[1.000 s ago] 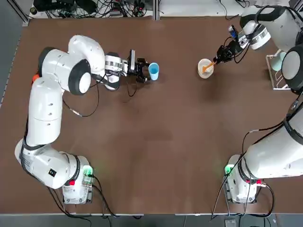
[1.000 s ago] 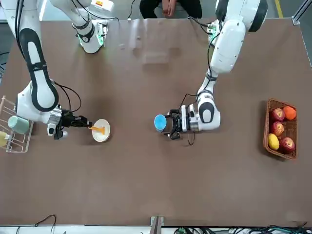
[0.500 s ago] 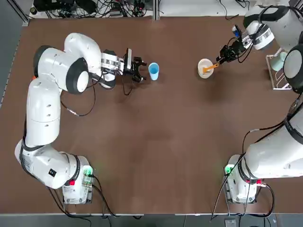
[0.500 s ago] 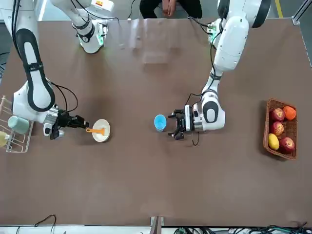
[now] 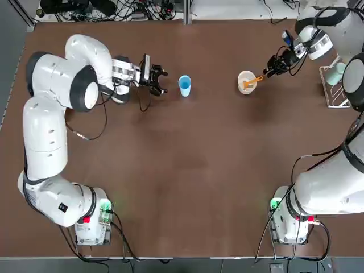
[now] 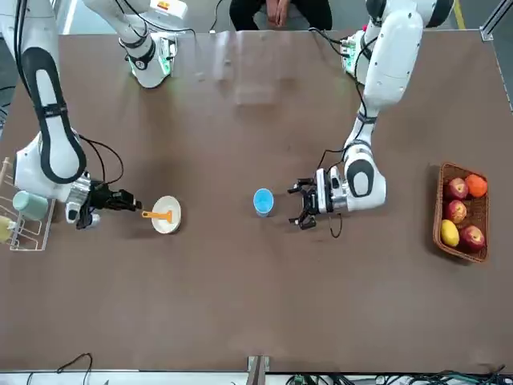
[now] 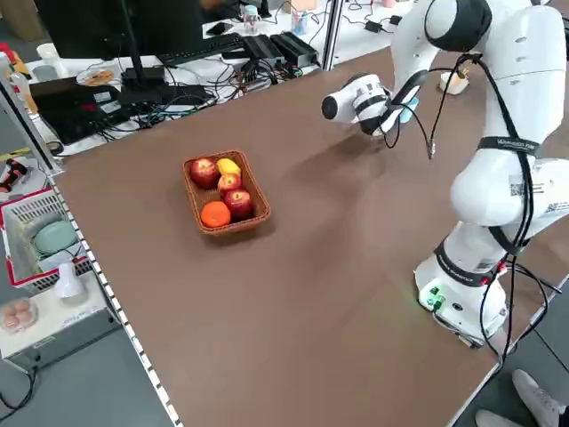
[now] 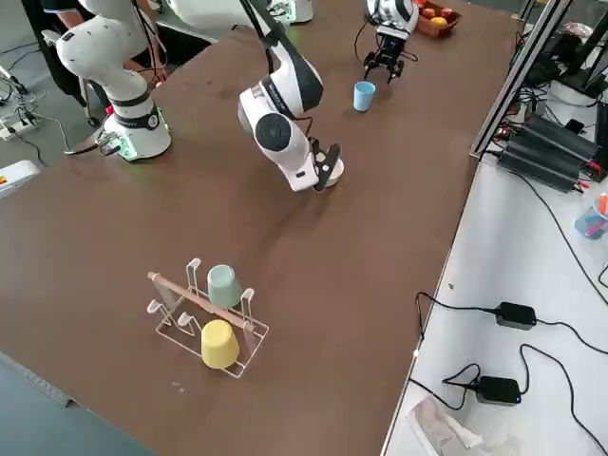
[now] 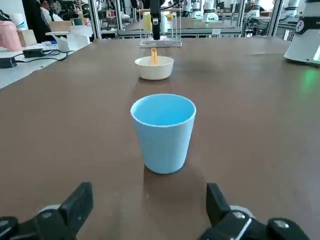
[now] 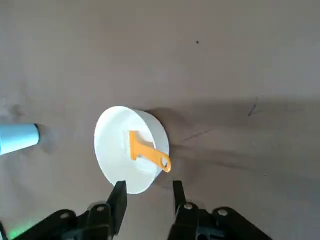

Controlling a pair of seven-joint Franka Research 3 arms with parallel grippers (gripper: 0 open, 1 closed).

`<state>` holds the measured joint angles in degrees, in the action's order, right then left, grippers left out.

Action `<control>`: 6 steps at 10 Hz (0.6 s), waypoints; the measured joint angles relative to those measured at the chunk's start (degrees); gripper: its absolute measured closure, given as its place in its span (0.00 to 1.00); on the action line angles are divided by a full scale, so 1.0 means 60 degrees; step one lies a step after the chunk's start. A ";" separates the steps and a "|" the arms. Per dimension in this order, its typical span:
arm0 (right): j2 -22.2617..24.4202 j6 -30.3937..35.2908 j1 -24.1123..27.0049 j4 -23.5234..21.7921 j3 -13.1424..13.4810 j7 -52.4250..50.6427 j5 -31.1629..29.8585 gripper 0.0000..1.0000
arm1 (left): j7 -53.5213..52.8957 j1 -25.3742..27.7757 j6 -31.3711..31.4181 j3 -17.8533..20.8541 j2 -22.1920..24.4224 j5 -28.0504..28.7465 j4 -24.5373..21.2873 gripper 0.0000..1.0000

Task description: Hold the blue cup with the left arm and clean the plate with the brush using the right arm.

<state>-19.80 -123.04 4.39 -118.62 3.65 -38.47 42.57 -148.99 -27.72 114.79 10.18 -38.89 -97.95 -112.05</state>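
Both grippers have released and backed off: left gripper (image 5: 160,81) open beside cup (image 5: 185,85), right gripper (image 5: 272,68) open, brush (image 5: 249,83) resting in plate (image 5: 245,75).

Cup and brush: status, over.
Left gripper open, clear of the cup, cup upright on the table. Right gripper open, off the brush; brush lies in the plate, handle over the rim. Nothing between them.
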 joint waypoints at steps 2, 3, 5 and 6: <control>0.0090 -0.0001 0.0004 0.0537 -0.0010 0.0000 -0.1692 0.44 | 0.0561 0.0137 0.0478 0.0559 0.0665 0.1063 -0.0343 0.00; 0.0168 -0.0003 0.0004 0.0817 -0.0020 -0.0016 -0.2418 0.39 | 0.1528 0.0271 0.0642 0.0790 0.1044 0.2100 -0.0349 0.00; 0.0314 -0.0005 -0.0016 0.1254 -0.0066 -0.0045 -0.3378 0.22 | 0.2929 0.0455 0.1133 0.1206 0.1810 0.4085 -0.0340 0.00; 0.0358 -0.0025 -0.0051 0.1449 -0.0105 -0.0068 -0.3849 0.07 | 0.3249 0.0481 0.1396 0.1513 0.2117 0.4884 -0.0340 0.00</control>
<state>-17.65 -123.18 4.08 -109.93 3.02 -38.88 19.48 -129.50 -24.83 123.16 19.26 -26.19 -68.65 -114.10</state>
